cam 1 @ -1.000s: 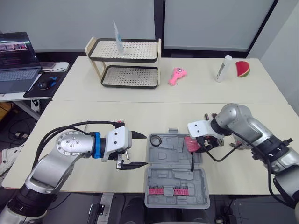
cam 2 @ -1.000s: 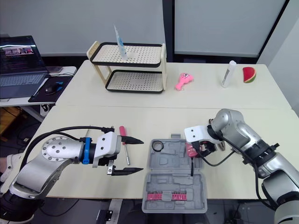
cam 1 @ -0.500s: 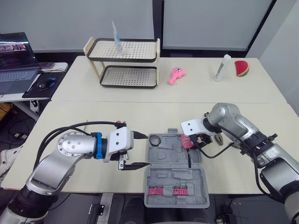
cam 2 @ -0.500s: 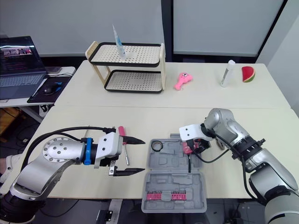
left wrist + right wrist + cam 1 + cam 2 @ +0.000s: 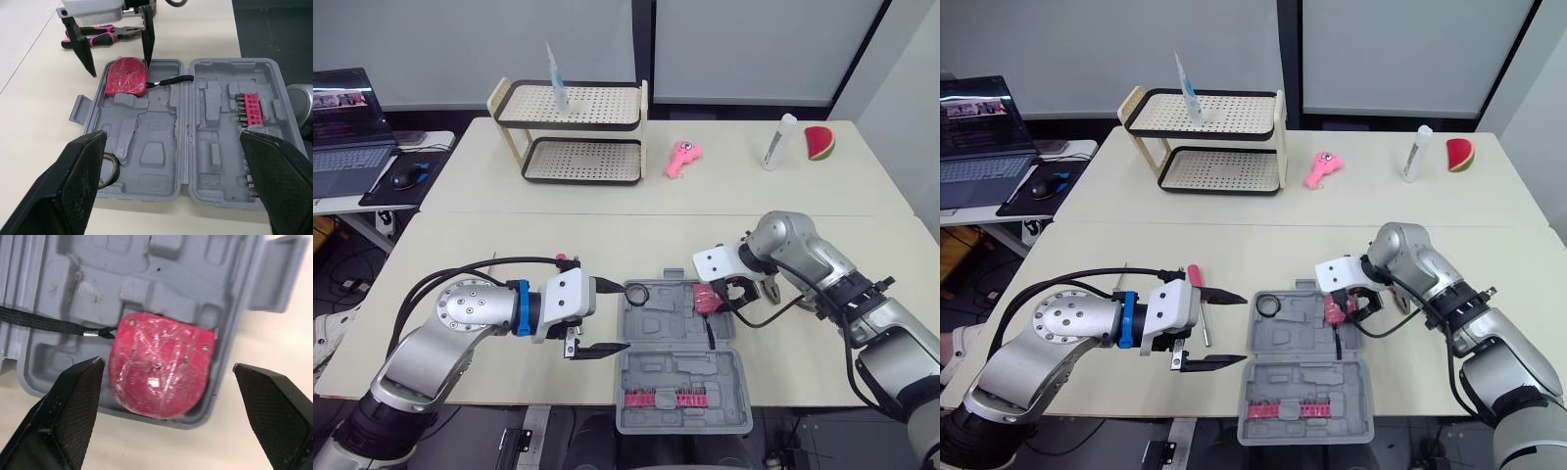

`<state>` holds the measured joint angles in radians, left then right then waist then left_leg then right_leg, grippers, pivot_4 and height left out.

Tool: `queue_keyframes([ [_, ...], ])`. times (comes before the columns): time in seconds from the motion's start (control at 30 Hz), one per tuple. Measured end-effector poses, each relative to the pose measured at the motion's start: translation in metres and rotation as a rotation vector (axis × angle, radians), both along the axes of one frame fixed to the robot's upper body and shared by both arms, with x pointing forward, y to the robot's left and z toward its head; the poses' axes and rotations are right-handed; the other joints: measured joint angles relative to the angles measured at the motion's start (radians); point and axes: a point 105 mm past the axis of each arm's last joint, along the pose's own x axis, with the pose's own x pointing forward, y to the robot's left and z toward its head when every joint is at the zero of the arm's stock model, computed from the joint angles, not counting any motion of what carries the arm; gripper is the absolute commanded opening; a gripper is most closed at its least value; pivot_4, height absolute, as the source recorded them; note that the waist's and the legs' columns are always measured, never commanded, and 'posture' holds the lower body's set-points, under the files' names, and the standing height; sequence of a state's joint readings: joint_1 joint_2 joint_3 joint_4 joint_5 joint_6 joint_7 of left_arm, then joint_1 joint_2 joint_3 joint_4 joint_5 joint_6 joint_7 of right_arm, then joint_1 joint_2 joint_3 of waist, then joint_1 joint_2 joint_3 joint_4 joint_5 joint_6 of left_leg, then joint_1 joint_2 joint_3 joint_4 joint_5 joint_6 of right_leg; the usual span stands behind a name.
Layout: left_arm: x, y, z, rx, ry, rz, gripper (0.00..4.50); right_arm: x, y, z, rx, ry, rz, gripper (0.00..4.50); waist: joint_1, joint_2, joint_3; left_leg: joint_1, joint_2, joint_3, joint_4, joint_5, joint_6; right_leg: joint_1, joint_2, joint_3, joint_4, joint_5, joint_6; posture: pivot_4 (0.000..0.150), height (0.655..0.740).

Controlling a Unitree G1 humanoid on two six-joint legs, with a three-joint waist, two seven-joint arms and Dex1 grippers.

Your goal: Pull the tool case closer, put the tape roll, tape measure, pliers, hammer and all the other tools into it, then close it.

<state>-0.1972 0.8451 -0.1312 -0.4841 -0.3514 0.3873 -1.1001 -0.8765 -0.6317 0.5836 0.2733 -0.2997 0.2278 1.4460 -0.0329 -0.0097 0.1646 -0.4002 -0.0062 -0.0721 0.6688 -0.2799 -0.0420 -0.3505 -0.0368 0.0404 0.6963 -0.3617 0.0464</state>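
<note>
The right gripper (image 5: pixel 167 364) is hovering, 2 fingers apart, over the red tape measure (image 5: pixel 708 298) lying in a corner of the open tool case (image 5: pixel 680 364); the left gripper (image 5: pixel 623 315), also spread, is hanging beside it.

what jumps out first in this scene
The open grey tool case sits at the near edge of the table, with a red tape measure lying in its far right corner. The right gripper is open right over that tape measure, and the left gripper hovers open beside the case's left side.
</note>
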Motion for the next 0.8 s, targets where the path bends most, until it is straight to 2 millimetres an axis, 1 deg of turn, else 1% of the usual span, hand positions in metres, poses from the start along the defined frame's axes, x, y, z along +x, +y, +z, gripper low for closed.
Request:
queue_keyframes([
  [0.17, 0.0, -0.001, 0.0, -0.01, 0.006, 0.002, 4.5, -0.008, 0.004, 0.026, 0.122, -0.001, 0.009, 4.45, 0.002, 0.0, 0.0, 0.0, 0.0, 0.0, 0.0, 0.0, 0.001, 0.001, -0.001, 0.0, 0.0, 0.0, 0.0, 0.15, 0.729],
  [0.23, 0.001, -0.001, 0.0, -0.014, 0.015, 0.014, 4.5, -0.012, 0.004, 0.029, 0.174, 0.008, -0.003, 4.45, 0.002, 0.0, 0.0, 0.0, 0.0, 0.0, 0.0, -0.001, 0.002, 0.001, -0.001, 0.0, 0.0, 0.0, 0.0, 0.15, 0.729],
  [0.33, 0.001, -0.002, 0.001, -0.032, 0.019, 0.018, 4.5, -0.017, -0.002, 0.022, 0.212, 0.045, -0.05, 3.84, 0.002, 0.0, 0.0, 0.0, 0.0, 0.0, 0.001, -0.002, 0.004, 0.0, -0.001, 0.0, 0.0, 0.0, 0.0, 0.15, 0.729],
  [0.43, 0.001, -0.002, 0.001, -0.036, 0.021, 0.017, 4.5, -0.018, -0.008, 0.018, 0.213, 0.051, -0.08, 2.82, 0.001, 0.0, 0.0, 0.0, 0.0, 0.0, 0.001, -0.002, 0.004, 0.0, -0.001, 0.0, 0.0, 0.0, 0.0, 0.15, 0.729],
  [0.5, 0.001, -0.002, 0.001, -0.039, 0.023, 0.015, 4.5, -0.018, -0.009, 0.019, 0.225, 0.037, -0.088, 2.35, 0.001, 0.0, 0.0, 0.0, 0.0, 0.0, 0.001, -0.002, 0.004, 0.0, -0.001, 0.0, 0.0, 0.0, 0.0, 0.15, 0.729],
  [0.63, 0.001, -0.002, 0.001, -0.043, 0.027, 0.013, 4.5, -0.019, -0.012, 0.012, 0.248, 0.038, -0.112, 1.79, 0.002, 0.0, 0.0, -0.001, 0.0, 0.0, 0.001, -0.002, 0.004, 0.0, -0.001, 0.0, 0.0, 0.0, 0.0, 0.15, 0.729],
  [0.77, 0.0, -0.002, 0.001, -0.043, 0.031, 0.006, 4.5, -0.021, -0.016, 0.005, 0.285, 0.048, -0.131, 1.33, 0.002, 0.0, 0.0, -0.001, 0.0, 0.0, 0.001, -0.002, 0.004, 0.0, -0.001, 0.0, 0.0, 0.0, 0.0, 0.15, 0.729],
  [0.8, 0.0, -0.002, 0.001, -0.043, 0.031, 0.006, 4.5, -0.021, -0.016, 0.005, 0.299, 0.043, -0.134, 1.33, 0.002, 0.0, 0.0, -0.001, 0.0, 0.0, 0.001, -0.002, 0.004, 0.0, -0.001, 0.0, 0.0, 0.0, 0.0, 0.15, 0.729],
])
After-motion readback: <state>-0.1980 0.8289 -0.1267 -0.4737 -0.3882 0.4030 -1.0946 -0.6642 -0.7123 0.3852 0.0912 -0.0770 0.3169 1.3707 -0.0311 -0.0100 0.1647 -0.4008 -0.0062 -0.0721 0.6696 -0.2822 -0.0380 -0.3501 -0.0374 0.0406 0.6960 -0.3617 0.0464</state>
